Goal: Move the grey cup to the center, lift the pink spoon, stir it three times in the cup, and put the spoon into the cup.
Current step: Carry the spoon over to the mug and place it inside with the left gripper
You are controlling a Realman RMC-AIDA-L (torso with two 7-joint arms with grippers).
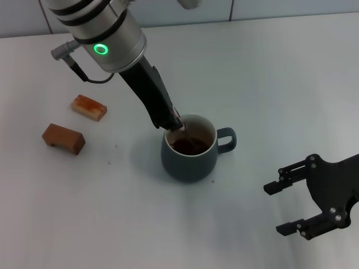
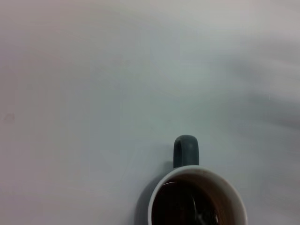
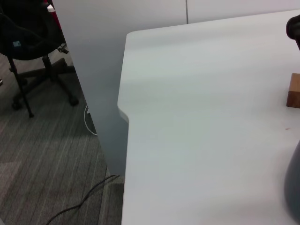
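Observation:
The grey cup (image 1: 188,161) stands near the middle of the white table, its handle pointing to the right, with dark liquid inside. My left gripper (image 1: 173,122) reaches down to the cup's far left rim and is shut on the pink spoon (image 1: 179,124). Only a pale pink bit of the spoon shows at the fingertips. In the left wrist view the cup (image 2: 186,150) sits right below the camera, and the spoon's metal neck (image 2: 197,212) dips into the liquid. My right gripper (image 1: 287,208) hangs open at the near right, apart from the cup.
Two brown blocks (image 1: 90,107) (image 1: 63,138) lie on the table to the left of the cup. The right wrist view shows the table's edge (image 3: 125,140), floor and an office chair (image 3: 28,42) beyond it, plus one block (image 3: 294,91).

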